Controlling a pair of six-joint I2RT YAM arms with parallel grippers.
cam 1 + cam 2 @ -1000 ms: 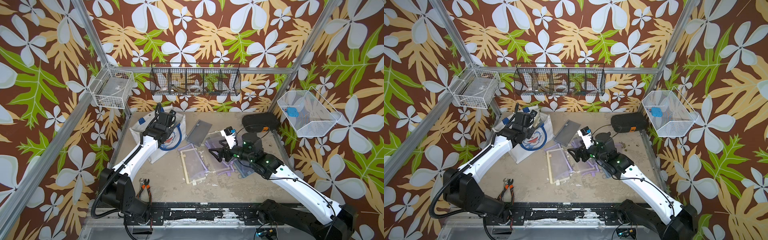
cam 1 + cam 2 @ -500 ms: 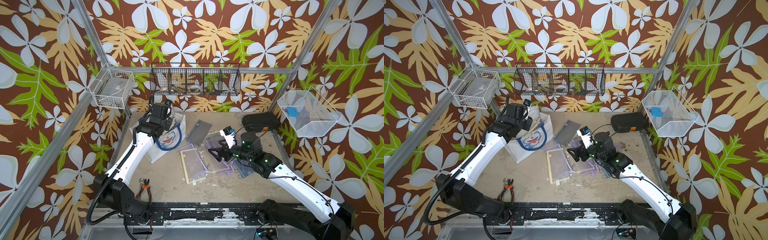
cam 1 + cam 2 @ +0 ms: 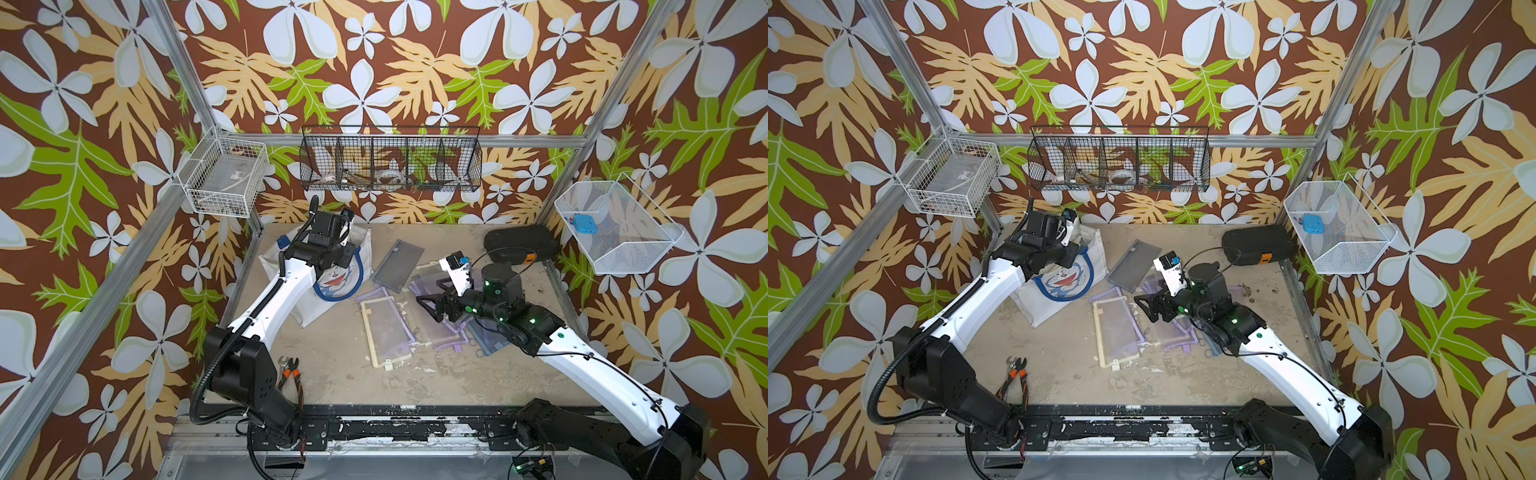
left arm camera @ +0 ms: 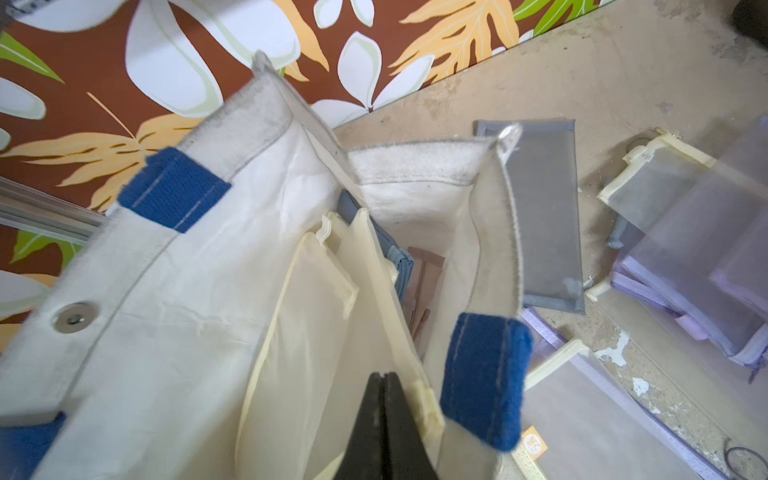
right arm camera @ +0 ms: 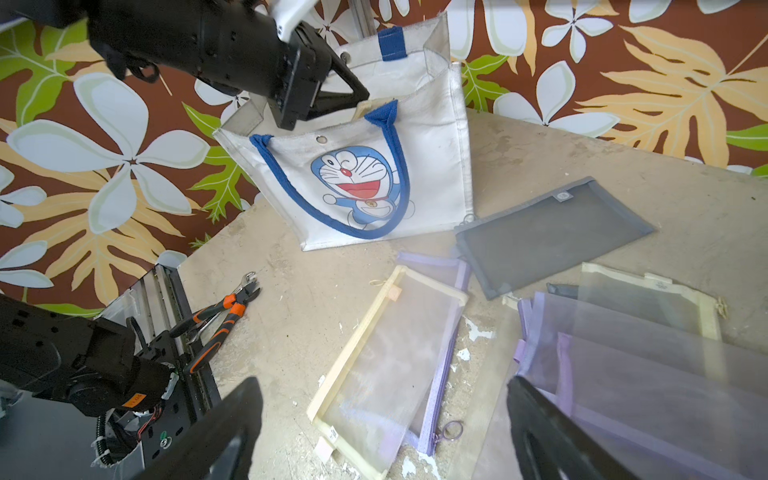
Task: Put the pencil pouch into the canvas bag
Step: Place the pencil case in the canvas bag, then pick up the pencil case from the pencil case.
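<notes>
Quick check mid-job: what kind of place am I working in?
Probably a robot test cell, not a home: aluminium frame, floral-print wall panels, hanging wire baskets, worn tabletop.

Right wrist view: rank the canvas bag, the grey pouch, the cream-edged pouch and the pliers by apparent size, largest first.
1. canvas bag
2. cream-edged pouch and grey pouch: about alike; the cream-edged one lies nearer the camera, so I leave them unranked.
3. pliers
</notes>
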